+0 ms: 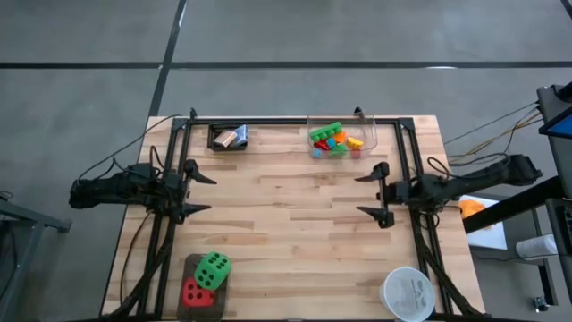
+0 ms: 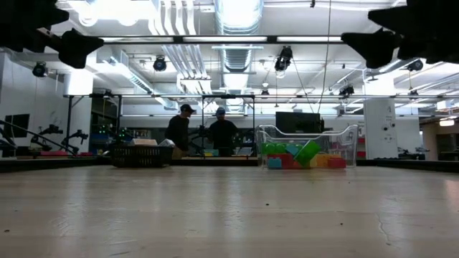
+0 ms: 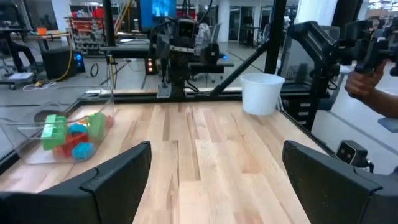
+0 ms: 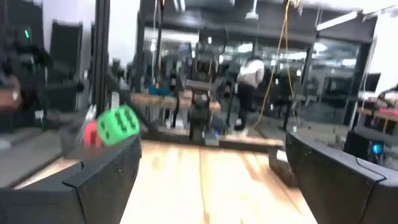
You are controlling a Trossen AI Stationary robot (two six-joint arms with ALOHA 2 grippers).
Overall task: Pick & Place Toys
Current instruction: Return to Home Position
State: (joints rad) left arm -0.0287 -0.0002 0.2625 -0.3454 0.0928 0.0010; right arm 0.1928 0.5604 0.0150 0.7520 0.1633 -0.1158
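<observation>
The left gripper (image 1: 198,189) hovers at the left side of the table (image 1: 295,241), fingers spread apart and empty; the right gripper (image 1: 375,195) faces it from the right side, also spread and empty, which reads as both arms parked clear of the work. Nearest, behind and right of the left gripper, two dice, one green (image 1: 213,269) beside one red (image 1: 197,292), sit on a dark tray (image 1: 185,268). A white tub (image 1: 408,293) stands behind the right gripper. Ahead of it, one clear bin (image 1: 341,140) holds a heap of bright blocks (image 1: 336,139), too jumbled to count. Ahead of the left gripper sits one black basket (image 1: 229,138). Whether sorting is over or pending cannot be told.
</observation>
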